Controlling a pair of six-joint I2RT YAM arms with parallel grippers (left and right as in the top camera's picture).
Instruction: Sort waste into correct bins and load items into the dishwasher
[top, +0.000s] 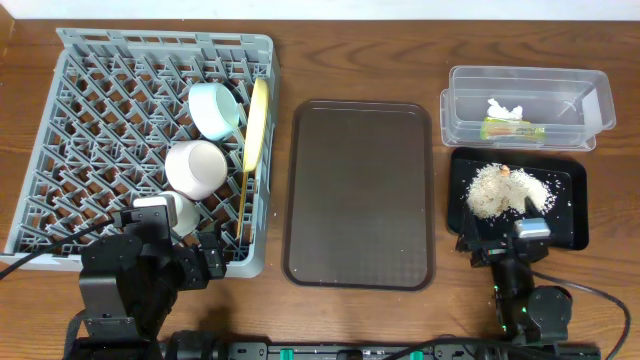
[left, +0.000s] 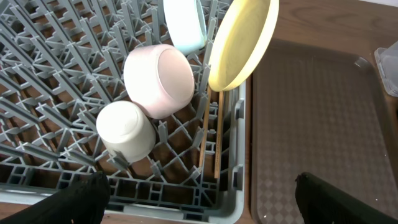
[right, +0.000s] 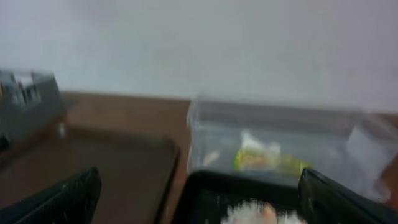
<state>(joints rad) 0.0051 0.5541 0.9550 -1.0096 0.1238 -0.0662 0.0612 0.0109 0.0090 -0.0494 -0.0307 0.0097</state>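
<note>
Seems finished: grey plastic dish rack (top: 90, 120), frame left, loaded; clear tub (top: 590, 100) and black tray (top: 570, 215) hold waste (top: 495, 190); left fingers (left: 62, 202), right fingers (right: 348, 199) wide, empty.

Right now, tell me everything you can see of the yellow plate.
The yellow plate is round, plain pale yellow, smooth and slightly glossy like plastic. It stands on edge, tilted slightly, along the right side of the grey dish rack. The light blue bowl sits close beside it; contact is unclear. Two chopsticks lie in the rack by its lower edge. No claw touches it.
</note>
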